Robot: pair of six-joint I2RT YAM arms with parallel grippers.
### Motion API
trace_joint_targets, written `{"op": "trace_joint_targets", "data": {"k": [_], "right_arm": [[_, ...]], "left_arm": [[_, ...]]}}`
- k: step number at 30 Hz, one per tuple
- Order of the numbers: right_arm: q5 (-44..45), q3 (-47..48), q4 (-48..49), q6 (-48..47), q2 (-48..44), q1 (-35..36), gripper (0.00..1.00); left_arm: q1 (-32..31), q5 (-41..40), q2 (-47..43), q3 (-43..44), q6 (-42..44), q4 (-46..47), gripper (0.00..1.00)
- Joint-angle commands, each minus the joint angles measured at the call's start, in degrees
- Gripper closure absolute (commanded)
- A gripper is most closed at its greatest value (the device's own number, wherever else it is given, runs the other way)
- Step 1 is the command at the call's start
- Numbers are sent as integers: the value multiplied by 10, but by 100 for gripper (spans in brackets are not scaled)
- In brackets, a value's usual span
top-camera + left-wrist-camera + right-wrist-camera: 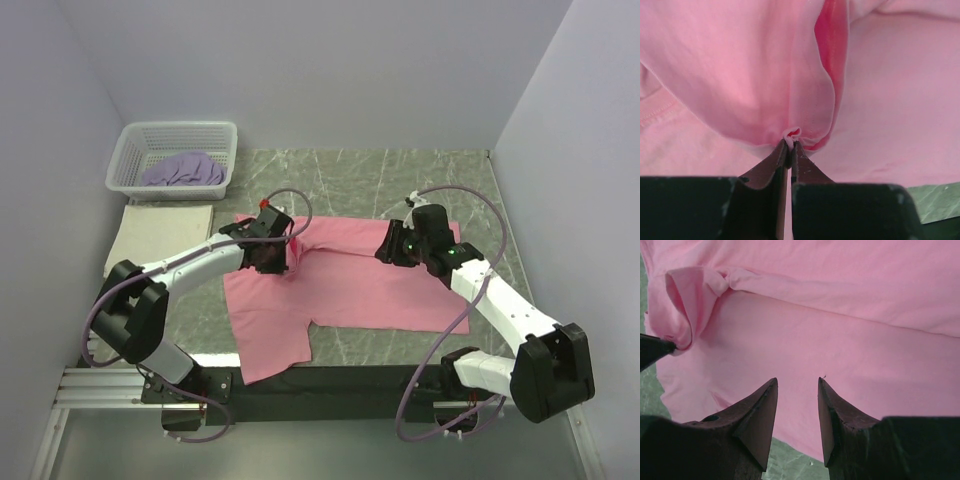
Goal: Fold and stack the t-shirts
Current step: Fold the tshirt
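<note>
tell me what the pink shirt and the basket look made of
The pink t-shirt: soft matte fabric, likely cotton; it drapes and puckers where the left gripper pinches it. The basket: white, probably moulded plastic, given its rigid lattice walls.

Left arm (pixel 190 262) reaches forward and inward; left pincer (pixel 791 145) clamps a small fold of the pink t-shirt (pixel 740 75). Right arm (pixel 500 300) angles inward; right pincer (pixel 797 381) holds nothing, its jaws apart.

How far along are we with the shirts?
Done: the cream shirt looks folded, by the basket. In hand: the left gripper pinches the pink shirt; the right gripper is open above it. Left: the lavender shirt, crumpled in the basket, then stacking.
</note>
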Motion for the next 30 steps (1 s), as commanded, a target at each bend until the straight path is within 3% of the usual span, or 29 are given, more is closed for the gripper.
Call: {"op": "trace_joint_targets", "data": {"k": [1,9,15,22,25,30], "right_arm": [[9,-5,-3,-10,-10,4,55],[-16,-1,16,-2,38,7,55],[-31,26,24,3,73,21,54],[-8,28,10,-7,59,22,53],[4,20,3,-11,39,21,54],[6,6,-3,-8,-3,21,54]], "left_arm": [[-6,0,-20,-24,-14,9,91],[-9,-45,-30,-53,-31,-7,86],[-27,-24,-47,-88,-31,8,62],[-28,-10,-113,-107,-40,15,12],[-28,-17,-127,-78,-28,32,4],[-25,-66,-67,-3,13,55,3]]}}
